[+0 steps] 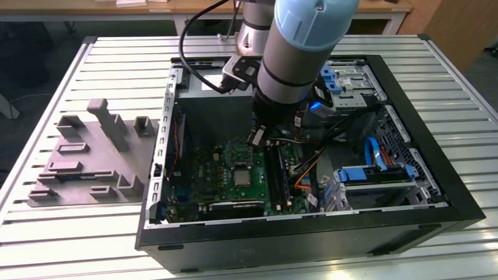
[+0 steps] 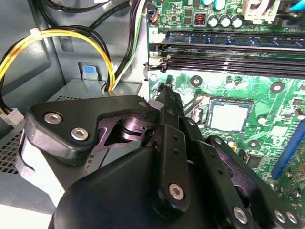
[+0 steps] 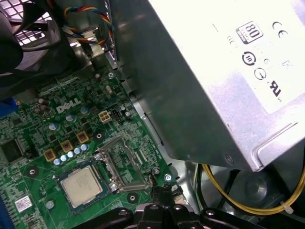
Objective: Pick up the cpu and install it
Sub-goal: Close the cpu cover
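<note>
Nearest, gripper (image 2: 167,94): pinched shut, holding nothing.
Between, socket frame (image 3: 112,168): hinged open, just beside the gripper's tip.
Beyond, cpu (image 3: 81,186): flat in the socket past that frame, clear of the gripper.
Around, motherboard (image 3: 43,143): carries both.

One cpu (image 3: 81,186), one motherboard (image 3: 35,143) — one case (image 1: 311,234)

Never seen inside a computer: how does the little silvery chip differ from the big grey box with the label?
The chip is tiny; the box is far bigger. The chip lies flat on the green board; the box rises well above it. The chip has a thin green rim; the box has a white label. Both have bare metal faces.
</note>
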